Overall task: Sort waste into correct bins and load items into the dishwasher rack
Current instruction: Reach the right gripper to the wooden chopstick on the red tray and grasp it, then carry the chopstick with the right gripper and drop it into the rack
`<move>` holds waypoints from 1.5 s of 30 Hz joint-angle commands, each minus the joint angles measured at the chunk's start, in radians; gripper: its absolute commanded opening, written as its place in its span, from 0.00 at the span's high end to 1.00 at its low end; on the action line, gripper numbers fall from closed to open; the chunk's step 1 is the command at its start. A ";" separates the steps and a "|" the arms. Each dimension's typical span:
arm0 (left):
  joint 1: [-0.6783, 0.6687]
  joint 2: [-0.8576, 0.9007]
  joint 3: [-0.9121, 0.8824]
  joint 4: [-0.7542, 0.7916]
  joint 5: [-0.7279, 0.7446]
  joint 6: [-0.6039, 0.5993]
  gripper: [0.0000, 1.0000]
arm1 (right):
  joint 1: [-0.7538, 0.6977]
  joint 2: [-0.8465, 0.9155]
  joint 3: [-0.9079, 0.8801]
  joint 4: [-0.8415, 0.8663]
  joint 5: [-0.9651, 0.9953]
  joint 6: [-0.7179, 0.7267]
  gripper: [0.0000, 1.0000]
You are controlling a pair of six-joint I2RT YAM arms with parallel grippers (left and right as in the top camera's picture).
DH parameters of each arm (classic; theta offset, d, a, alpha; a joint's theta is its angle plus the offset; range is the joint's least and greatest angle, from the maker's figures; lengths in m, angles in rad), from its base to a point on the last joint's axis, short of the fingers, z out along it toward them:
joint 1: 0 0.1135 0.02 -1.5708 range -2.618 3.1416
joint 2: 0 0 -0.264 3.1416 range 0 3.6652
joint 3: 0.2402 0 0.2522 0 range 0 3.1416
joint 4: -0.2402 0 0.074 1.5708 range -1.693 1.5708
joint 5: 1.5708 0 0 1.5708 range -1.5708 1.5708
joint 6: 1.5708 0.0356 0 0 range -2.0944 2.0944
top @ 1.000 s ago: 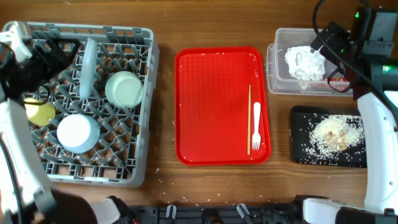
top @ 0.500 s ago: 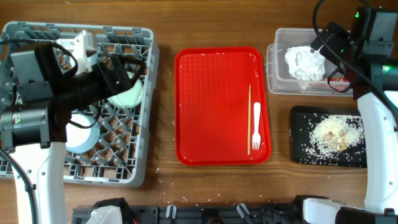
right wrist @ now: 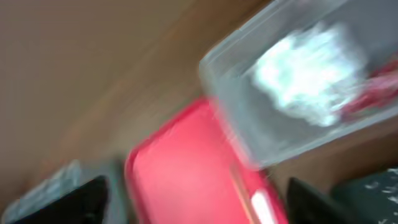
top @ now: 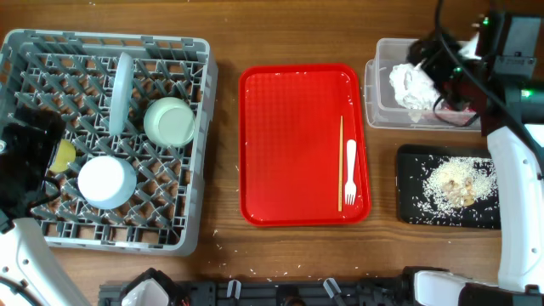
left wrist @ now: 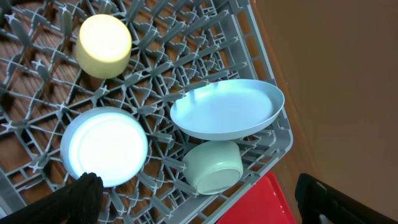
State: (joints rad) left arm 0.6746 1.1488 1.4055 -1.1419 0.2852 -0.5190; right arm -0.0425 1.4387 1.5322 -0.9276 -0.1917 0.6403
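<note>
Rack (top: 191, 229) at left holds upright pale blue plate (top: 121, 93), white bowl, teal bowl (top: 170, 121), yellow cup (top: 59, 155). Left gripper (left wrist: 199, 190) sits over it, fingers spread, empty. Red tray (top: 289, 144) in centre carries wooden stick (top: 341, 161) and white fork (top: 350, 172). Far right, clear tub (top: 378, 110) holds napkin (top: 416, 85) and red wrapper (top: 463, 109); right gripper (right wrist: 196, 199) over it, spread. Near right, black tray (top: 408, 212) holds rice scraps (top: 459, 180).

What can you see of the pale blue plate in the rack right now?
The pale blue plate is round, plain and glossy, with a shallow raised rim. It looks empty and clean. It stands on edge, leaning slightly, slotted between upright pegs toward the far side of the grey dishwasher rack. A pale teal bowl sits just beside it. Whether the two touch is unclear.
</note>
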 commanded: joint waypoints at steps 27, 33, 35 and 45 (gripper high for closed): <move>0.005 0.005 0.002 0.000 -0.003 -0.013 0.00 | 0.427 0.422 -0.363 0.052 0.090 -0.296 0.47; 0.005 0.005 0.002 0.000 -0.003 -0.013 0.00 | 0.427 0.422 -0.451 0.108 0.138 -0.245 0.46; 0.005 0.005 0.002 0.000 -0.003 -0.013 0.00 | 0.427 0.422 -0.485 0.148 0.103 -0.244 0.47; 0.005 0.005 0.002 0.000 -0.003 -0.013 0.00 | 0.427 0.345 -0.249 -0.019 0.068 -0.163 0.96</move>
State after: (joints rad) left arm 0.6754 1.1492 1.4055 -1.1442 0.2848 -0.5224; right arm 0.3824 1.8370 1.1542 -0.9119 -0.0914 0.4633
